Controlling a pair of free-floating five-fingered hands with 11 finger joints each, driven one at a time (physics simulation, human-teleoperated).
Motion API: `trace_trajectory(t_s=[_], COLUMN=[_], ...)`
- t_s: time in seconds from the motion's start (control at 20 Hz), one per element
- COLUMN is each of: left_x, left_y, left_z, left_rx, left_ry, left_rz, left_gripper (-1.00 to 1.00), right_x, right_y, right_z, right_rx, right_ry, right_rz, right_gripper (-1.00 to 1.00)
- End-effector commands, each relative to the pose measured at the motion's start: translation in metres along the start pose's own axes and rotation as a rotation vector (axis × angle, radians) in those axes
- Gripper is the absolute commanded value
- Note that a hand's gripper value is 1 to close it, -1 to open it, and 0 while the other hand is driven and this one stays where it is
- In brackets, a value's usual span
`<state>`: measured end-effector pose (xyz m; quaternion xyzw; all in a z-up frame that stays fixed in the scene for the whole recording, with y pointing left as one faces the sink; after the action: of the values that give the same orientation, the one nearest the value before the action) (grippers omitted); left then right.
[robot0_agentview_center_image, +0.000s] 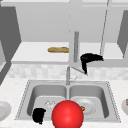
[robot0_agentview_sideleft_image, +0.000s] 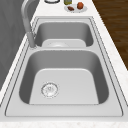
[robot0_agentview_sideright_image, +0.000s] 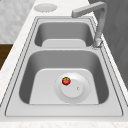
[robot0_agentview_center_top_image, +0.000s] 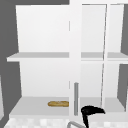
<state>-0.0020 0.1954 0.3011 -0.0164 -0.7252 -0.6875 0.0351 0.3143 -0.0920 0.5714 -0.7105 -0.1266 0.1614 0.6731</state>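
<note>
Black on white is what jumps out: the right hand (robot0_agentview_center_image: 90, 58) hangs high above the sink (robot0_agentview_center_image: 112, 100), over its right basin and level with the bottom shelf of the cabinet (robot0_agentview_center_image: 40, 25). Its fingers are loose and droop down toward the sink, apart and closed around nothing.

The nearest thing to it is the cabinet's grey handle (robot0_agentview_center_image: 76, 46), which sits above the sink's middle divider, just to the left of the hand and a bit higher. They're close, but I'd say not touching.

So as far as I can judge, nothing has been gripped yet. The handle is untouched, and the brown loaf (robot0_agentview_center_image: 58, 49) lies alone on the shelf above the sink's left basin.

The left hand (robot0_agentview_center_image: 38, 115) floats low at the sink's front rim, left basin side. I can't tell whether it's open or closed. Right beside it is a big red ball (robot0_agentview_center_image: 67, 115), at the middle of the sink's front rim.

Inside the sink's right basin there's a plate (robot0_agentview_sideright_image: 85, 93) with a small tomato (robot0_agentview_sideright_image: 66, 80) on it. The faucet (robot0_agentview_center_image: 67, 75) stands at the sink's back edge.
</note>
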Motion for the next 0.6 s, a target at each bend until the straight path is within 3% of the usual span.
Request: trace_trajectory(t_s=[0.0,0.55], left_x=[0.000,0.000], left_y=[0.000,0.000], left_z=[0.000,0.000], left_rx=[0.000,0.000], left_ry=[0.000,0.000], left_rz=[0.000,0.000], left_gripper=[0.00,0.00], right_x=[0.028,0.099], right_y=[0.004,0.024], right_z=[0.001,0.002], right_rx=[0.009,-0.040], right_ry=[0.057,0.402], right_rz=[0.000,0.006], right_gripper=[-1.00,-1.00])
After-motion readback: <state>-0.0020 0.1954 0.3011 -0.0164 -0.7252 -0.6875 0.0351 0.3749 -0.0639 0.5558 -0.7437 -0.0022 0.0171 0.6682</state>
